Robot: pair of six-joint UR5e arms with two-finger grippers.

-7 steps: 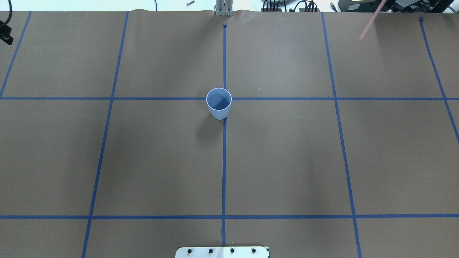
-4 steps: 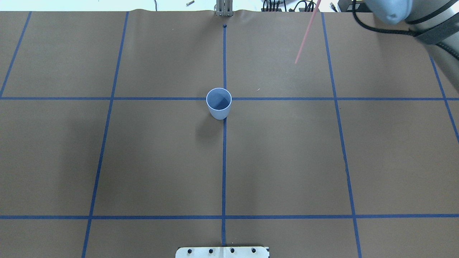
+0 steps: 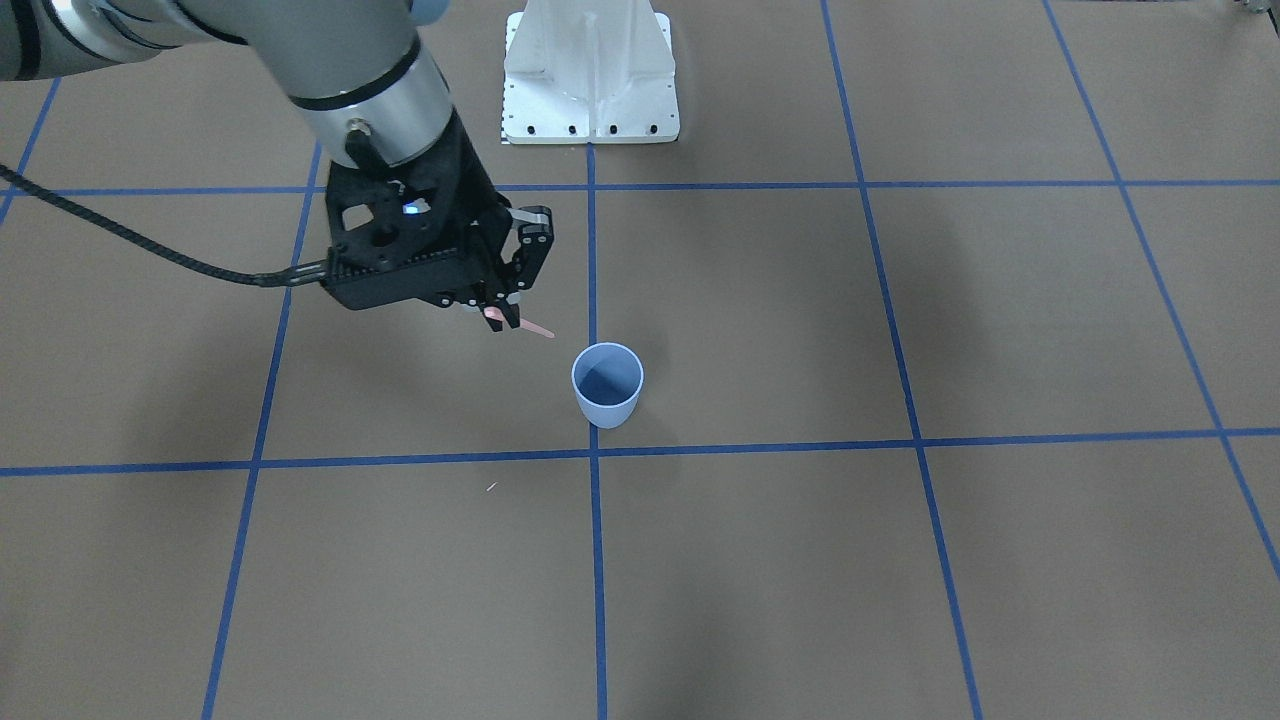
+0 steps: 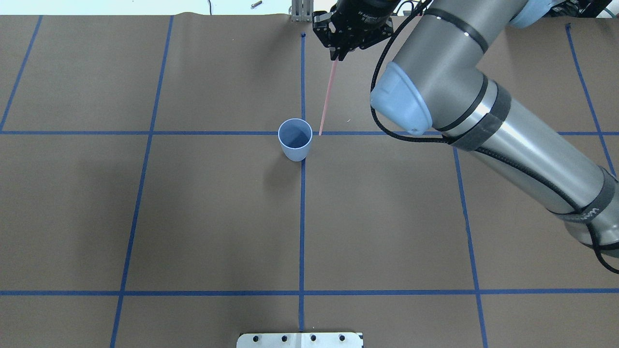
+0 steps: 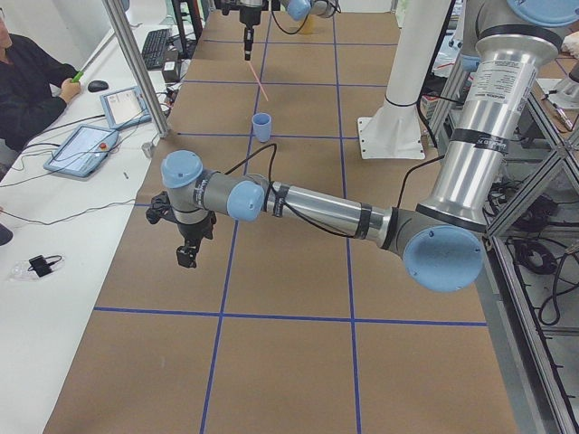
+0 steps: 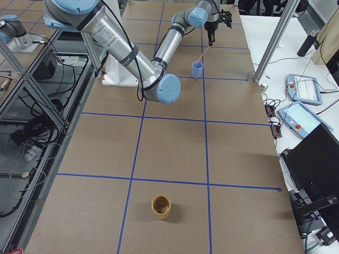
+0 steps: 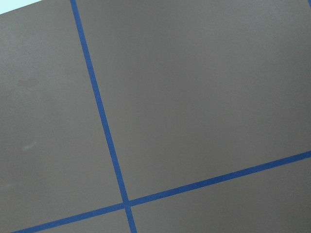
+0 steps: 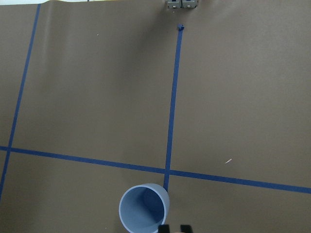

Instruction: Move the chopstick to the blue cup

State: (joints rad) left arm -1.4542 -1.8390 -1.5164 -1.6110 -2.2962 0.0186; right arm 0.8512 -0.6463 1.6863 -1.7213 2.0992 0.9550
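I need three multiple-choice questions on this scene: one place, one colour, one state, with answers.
1. The lower tip of the chopstick is: A. inside the blue cup; B. outside it, near its rim; C. far from it.
2. The chopstick is: A. pink; B. green; C. black.
3. The right gripper is: A. open; B. shut on the cup; C. shut on the chopstick.
Answers: 1 B, the tip hangs beside the rim; 2 A, pink shaft; 3 C, it clamps the top end.

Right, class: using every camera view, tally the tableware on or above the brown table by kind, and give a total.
Cups: 2 (blue cup, tan cup)
Chopsticks: 1 (chopstick, pink)
Total: 3
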